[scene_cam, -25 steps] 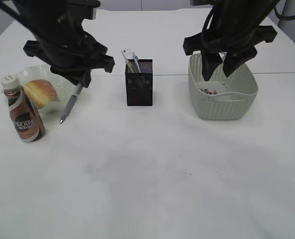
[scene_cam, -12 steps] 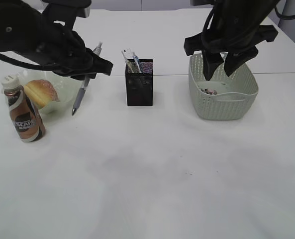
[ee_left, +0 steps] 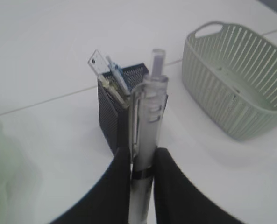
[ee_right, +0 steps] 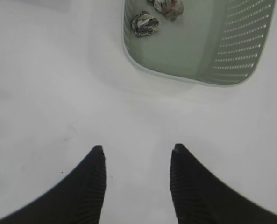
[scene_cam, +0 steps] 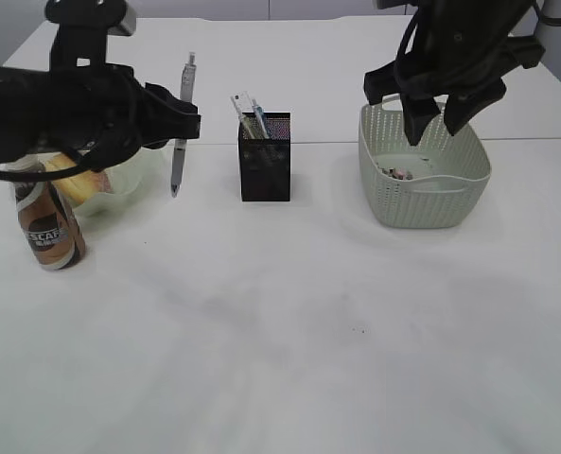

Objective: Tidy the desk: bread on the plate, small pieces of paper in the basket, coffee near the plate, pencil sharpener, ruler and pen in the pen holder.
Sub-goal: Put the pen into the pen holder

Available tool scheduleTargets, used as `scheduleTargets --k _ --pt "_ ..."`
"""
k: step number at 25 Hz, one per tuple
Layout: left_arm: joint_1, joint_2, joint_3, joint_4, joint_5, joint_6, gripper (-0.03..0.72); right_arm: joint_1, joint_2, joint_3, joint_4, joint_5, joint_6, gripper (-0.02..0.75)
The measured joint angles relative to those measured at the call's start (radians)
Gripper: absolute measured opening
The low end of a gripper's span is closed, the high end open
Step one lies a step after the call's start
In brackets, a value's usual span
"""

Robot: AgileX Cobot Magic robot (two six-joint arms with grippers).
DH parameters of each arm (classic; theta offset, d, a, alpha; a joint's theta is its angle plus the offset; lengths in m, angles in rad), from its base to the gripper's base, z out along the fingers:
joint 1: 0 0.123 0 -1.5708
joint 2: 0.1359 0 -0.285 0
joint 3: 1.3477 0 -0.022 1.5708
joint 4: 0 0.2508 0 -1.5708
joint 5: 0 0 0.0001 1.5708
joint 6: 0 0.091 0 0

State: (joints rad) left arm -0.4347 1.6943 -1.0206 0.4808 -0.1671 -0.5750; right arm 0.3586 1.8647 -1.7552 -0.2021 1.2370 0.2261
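A wide white table (scene_cam: 289, 331) fills the frame. My two black arms reach in from the top corners.

At the upper right stands the pale green slotted plastic basket (scene_cam: 469, 175). Inside it, crumpled small pieces of paper (ee_right: 145, 23) lie on its floor. My right gripper (scene_cam: 441, 118) hangs above the basket's near left part, fingers spread apart and holding nothing.

At the upper left, my left arm stretches sideways across the picture. Partly behind it sits the translucent pale green wavy-edged plate (scene_cam: 133, 175), with the golden-brown bread (scene_cam: 77, 182) on it. Just in front of the plate, at the left edge, stands the brown coffee bottle with a white cap (scene_cam: 45, 227), upright and mostly hidden at its top by my arm.

In the upper centre stands the black mesh square pen holder (scene_cam: 264, 161). A clear ruler (ee_left: 97, 64) and other thin items lean out of its top left corner.

My left gripper (scene_cam: 179, 128) is clenched on the silver-grey pen with a clear clip (scene_cam: 180, 132). The pen stands nearly upright, tip down, in the air to the left of the pen holder, between it and the plate.
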Motion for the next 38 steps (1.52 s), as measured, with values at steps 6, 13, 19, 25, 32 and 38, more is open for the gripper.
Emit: scheduleTargets --k 6,13,19,25,32,38 --pt "0.094 0.025 0.085 -0.009 -0.381 -0.003 0.077 0.000 0.000 0.000 -0.082 0.000 0.002 0.333" --pt "0.100 0.108 0.085 -0.075 -0.646 -0.003 0.077 0.000 0.000 0.000 -0.110 0.000 0.004 0.334" --pt "0.100 0.207 -0.017 -0.114 -0.705 0.008 0.077 0.000 0.000 0.000 -0.118 0.000 0.004 0.333" --pt "0.100 0.322 -0.180 -0.112 -0.710 0.018 0.077 0.000 0.000 0.000 -0.120 -0.008 0.004 0.333" --pt "0.092 0.422 -0.364 -0.045 -0.585 0.019 0.077 0.000 0.000 0.000 -0.124 -0.039 0.004 0.333" --pt "0.081 0.505 -0.445 -0.026 -0.556 0.020 0.077 0.000 0.000 0.000 -0.132 -0.060 0.004 0.333"
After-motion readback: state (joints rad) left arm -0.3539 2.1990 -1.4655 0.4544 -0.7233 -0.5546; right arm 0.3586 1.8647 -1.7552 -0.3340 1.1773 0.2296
